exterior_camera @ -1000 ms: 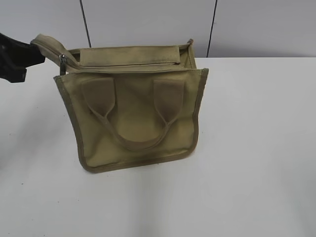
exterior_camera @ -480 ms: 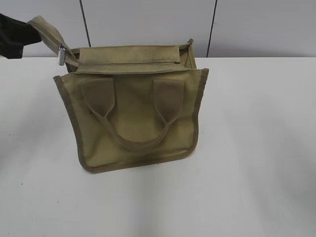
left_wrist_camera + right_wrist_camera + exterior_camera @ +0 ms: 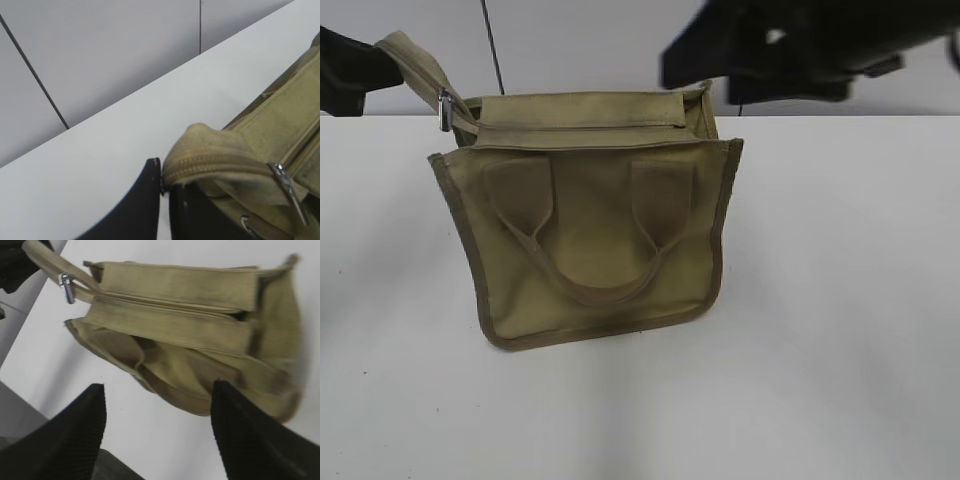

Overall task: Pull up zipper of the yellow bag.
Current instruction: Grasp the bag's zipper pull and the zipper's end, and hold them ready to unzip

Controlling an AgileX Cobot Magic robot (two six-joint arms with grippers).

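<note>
The yellow bag (image 3: 600, 230) stands on the white table with one loop handle toward the camera; it also shows in the right wrist view (image 3: 190, 330). The zipper runs along its top panel (image 3: 580, 130), and its silver pull tab (image 3: 445, 108) hangs at the left end, on a loose tail of zipper tape. The pull tab also shows in the left wrist view (image 3: 289, 192) and in the right wrist view (image 3: 66, 286). My left gripper (image 3: 164, 177) is shut on the end of that tape tail and holds it up and to the left. My right gripper (image 3: 157, 395) is open and empty, above and in front of the bag.
The white table (image 3: 840, 300) extends to the front and right of the bag. A pale grey panelled wall (image 3: 610, 45) stands right behind it. My right arm (image 3: 800, 45) hangs dark in front of the bag's back right corner.
My left gripper lifted the tape tail up, then held still. My right arm has come into the exterior view at top right, above the bag.
</note>
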